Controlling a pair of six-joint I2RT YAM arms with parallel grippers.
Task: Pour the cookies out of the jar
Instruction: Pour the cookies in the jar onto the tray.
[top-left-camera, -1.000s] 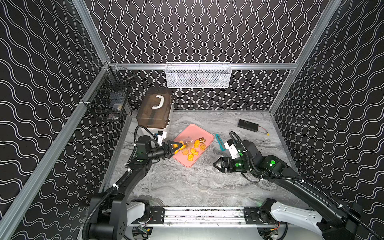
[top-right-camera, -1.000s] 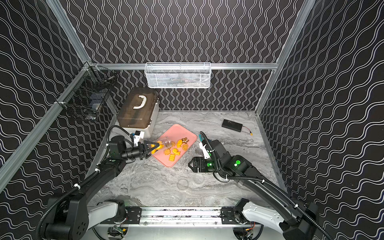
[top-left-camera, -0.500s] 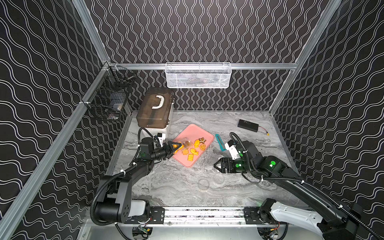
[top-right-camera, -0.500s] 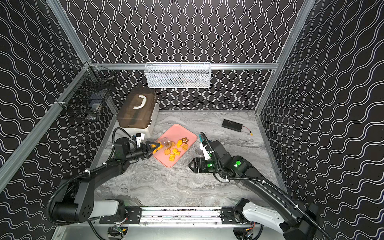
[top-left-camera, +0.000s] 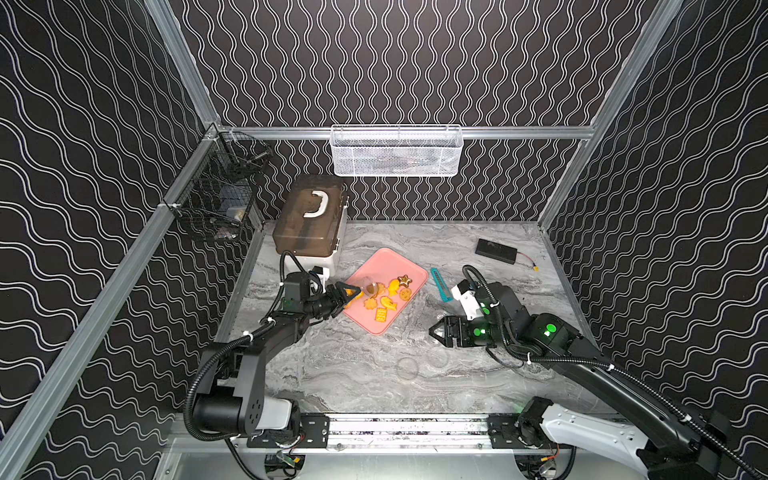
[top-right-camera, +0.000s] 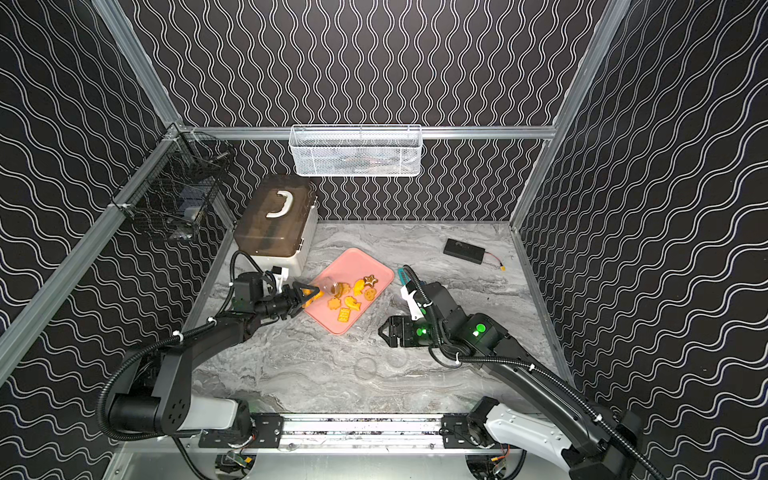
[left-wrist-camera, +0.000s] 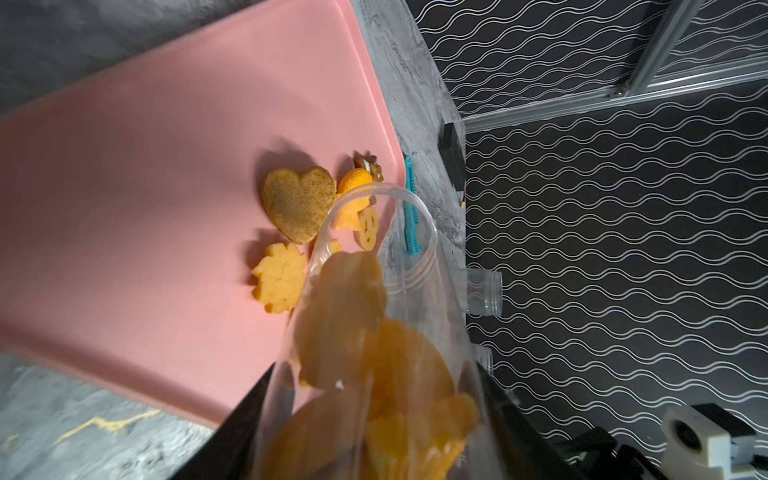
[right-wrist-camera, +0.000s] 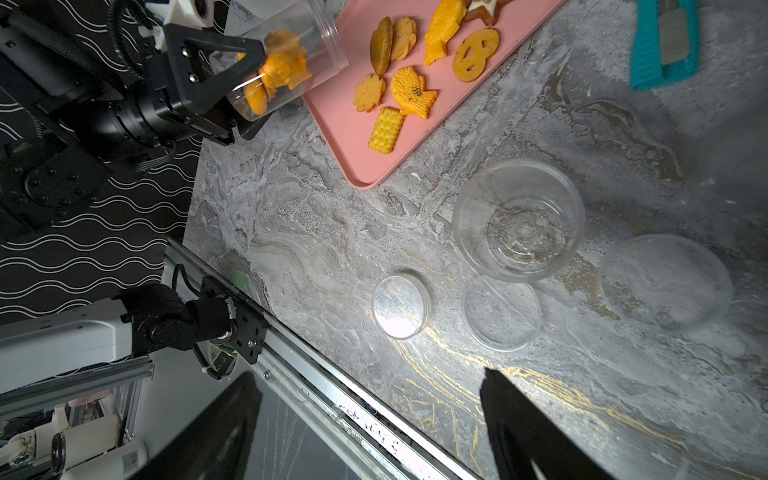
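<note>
Tilt is deciding the coming move: the clear plastic jar (right-wrist-camera: 291, 58) is lying nearly on its side in the left gripper (top-left-camera: 351, 292), whose jaws are clamping its body near the closed base. Its long axis is running straight on from that gripper, out toward the pink rectangular plastic tray (top-left-camera: 386, 262). The open mouth is pointing away from the gripper and hanging over the tray edge nearest the left arm.

Several small flat orange-yellow and brown cookies (right-wrist-camera: 409, 93) are lying on the tray just beyond the mouth. A clump is sitting inside the jar between the gripper's fingers, so the mouth is probably needing to dip lower.

The right gripper (top-left-camera: 434, 332) is hovering well apart over the marbled grey desk (top-left-camera: 353, 374), jaws spread on nothing, near an empty clear tub (right-wrist-camera: 517, 220) and three clear lids (right-wrist-camera: 401, 307).
</note>
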